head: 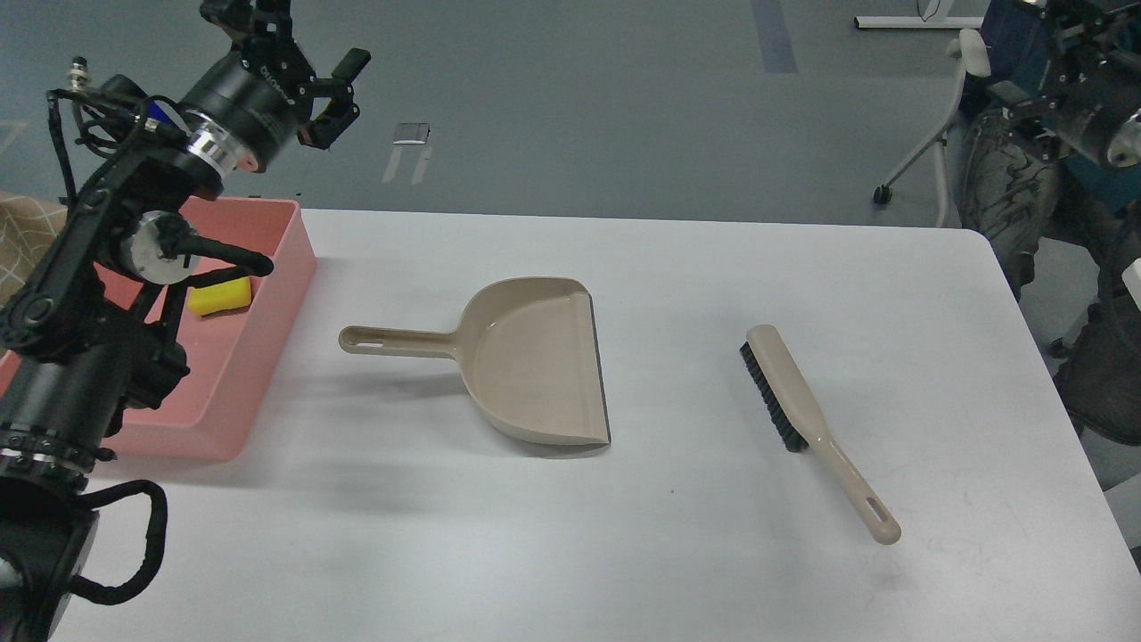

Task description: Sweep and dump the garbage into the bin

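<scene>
L hand (307, 67) is raised high above the far-left bench edge, over the back of the pink bin (267, 339) – fingers apart, holding nothing. R hand (1065, 53) is at the top-right corner of the view, off the bench, dark and cluttered; can't tell if its fingers are apart or together. The bin sits at the bench's (624, 535) left edge w/ the yellow sponge chunk (220, 296) lying inside it, partly hidden by the L arm. Bread slice can't be seen from here. Beige dustpan (526, 357) lies flat near bench centre, handle pointing left toward the bin – pan looks empty. Beige brush (807, 419) lies well right of it, black bristles facing left, handle angled toward the near-right.
</scene>
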Robot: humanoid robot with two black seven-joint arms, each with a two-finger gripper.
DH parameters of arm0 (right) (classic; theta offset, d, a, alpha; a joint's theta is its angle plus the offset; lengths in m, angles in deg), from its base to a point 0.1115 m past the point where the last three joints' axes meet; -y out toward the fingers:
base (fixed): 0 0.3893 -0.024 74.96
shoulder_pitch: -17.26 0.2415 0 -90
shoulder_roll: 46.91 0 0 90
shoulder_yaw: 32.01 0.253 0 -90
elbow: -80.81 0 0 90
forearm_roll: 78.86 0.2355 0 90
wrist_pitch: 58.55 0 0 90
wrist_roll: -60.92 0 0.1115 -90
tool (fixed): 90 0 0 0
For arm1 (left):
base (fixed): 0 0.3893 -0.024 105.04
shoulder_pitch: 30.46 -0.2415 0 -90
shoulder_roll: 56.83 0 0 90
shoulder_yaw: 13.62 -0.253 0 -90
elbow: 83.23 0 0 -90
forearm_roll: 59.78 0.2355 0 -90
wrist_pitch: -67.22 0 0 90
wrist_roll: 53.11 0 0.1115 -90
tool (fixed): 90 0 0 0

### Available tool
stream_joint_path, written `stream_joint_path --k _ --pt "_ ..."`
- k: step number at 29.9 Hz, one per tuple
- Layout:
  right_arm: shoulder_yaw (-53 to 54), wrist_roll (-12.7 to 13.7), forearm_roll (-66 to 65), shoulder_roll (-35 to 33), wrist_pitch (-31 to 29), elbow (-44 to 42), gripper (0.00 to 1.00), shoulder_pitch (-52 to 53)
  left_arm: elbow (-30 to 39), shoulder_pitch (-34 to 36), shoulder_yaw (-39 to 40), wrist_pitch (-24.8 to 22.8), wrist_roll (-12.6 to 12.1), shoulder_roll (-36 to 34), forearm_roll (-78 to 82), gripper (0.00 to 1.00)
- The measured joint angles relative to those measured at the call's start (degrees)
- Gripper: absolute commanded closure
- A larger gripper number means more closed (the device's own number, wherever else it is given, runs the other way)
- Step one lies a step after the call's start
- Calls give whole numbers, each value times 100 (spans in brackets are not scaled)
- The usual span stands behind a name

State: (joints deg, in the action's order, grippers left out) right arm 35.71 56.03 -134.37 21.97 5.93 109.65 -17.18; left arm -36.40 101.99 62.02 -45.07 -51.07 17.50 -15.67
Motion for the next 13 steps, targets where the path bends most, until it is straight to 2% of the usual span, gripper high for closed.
stream_joint_path --k 2,6,13 --pt "3 -184 264 220 122 -205 5 -10 -463 154 -113 115 87 243 -151 1" --pt "5 -308 1010 515 198 -456 4 -60 -1116 295 -357 160 504 591 -396 0" --pt "6 -408 1738 976 255 -522 4 -211 -1555 352 -780 298 1362 1159 -551 0"
